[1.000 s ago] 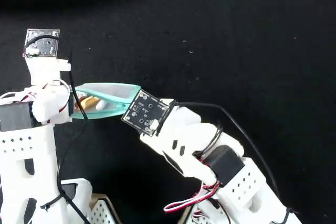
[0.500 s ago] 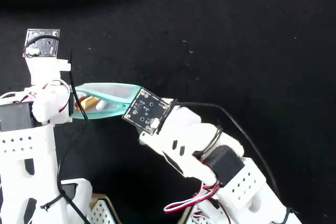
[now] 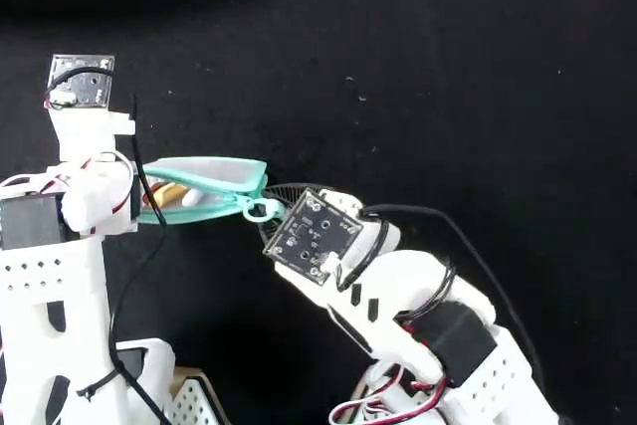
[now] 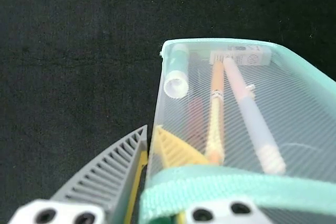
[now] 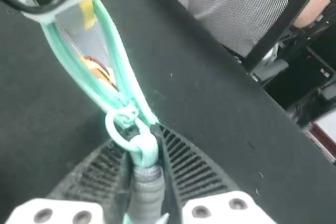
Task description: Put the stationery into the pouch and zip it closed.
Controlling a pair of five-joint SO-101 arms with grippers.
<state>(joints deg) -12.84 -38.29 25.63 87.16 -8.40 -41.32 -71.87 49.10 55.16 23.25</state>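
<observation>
The teal-edged mesh pouch (image 3: 204, 178) lies left of the table's middle, held up on its edge. Through its mesh wall (image 4: 294, 108) I see an orange pen (image 4: 216, 114), a pale pink and blue pen (image 4: 251, 119) and a white-capped tube (image 4: 176, 74). My left gripper (image 4: 152, 142) is shut on the pouch's left end. At the right end, my right gripper (image 5: 144, 142) is shut on the teal zipper pull (image 5: 147, 153), beside its ring (image 5: 119, 125). From above, that ring (image 3: 261, 212) sits just off the pouch's corner.
The table is covered in black cloth (image 3: 448, 97). A mesh-backed chair (image 5: 236, 9) and cables stand beyond the far edge. Wide free room lies to the right and behind the pouch.
My right arm has drawn back toward the front right, away from the pouch's end, and the zipper ring has come into sight. The left arm and pouch stayed put.
</observation>
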